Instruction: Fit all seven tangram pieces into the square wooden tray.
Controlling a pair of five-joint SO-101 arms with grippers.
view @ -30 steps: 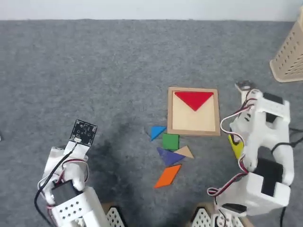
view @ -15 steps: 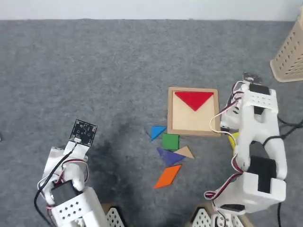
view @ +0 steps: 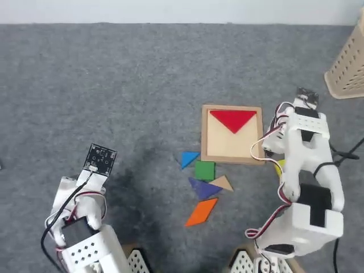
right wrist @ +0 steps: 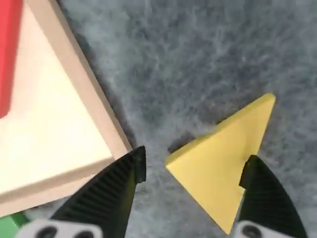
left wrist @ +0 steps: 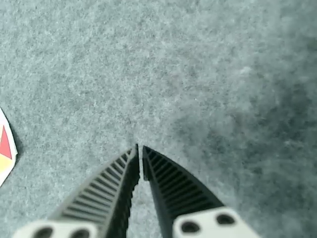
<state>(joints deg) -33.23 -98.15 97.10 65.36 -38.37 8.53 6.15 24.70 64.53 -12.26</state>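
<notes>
Seven pieces in all: one red triangle [view: 233,119] lies in the tray [view: 227,145] against its back edge. Five sit on the table [view: 114,85] off the tray's front left corner: blue triangle [view: 189,158], green square [view: 205,170], purple triangle [view: 200,187], tan triangle [view: 223,182] and orange parallelogram [view: 201,211]. One yellow triangle [right wrist: 223,163] lies just off the front right corner. The right pincer [right wrist: 193,163] is wide open and empty, straddling the yellow one, so that arm is nearer. The left pincer [left wrist: 139,151] is closed and empty, well apart.

A grey carpet [view: 114,85] covers the table. A beige basket with holes [view: 347,68] stands at its far right corner.
</notes>
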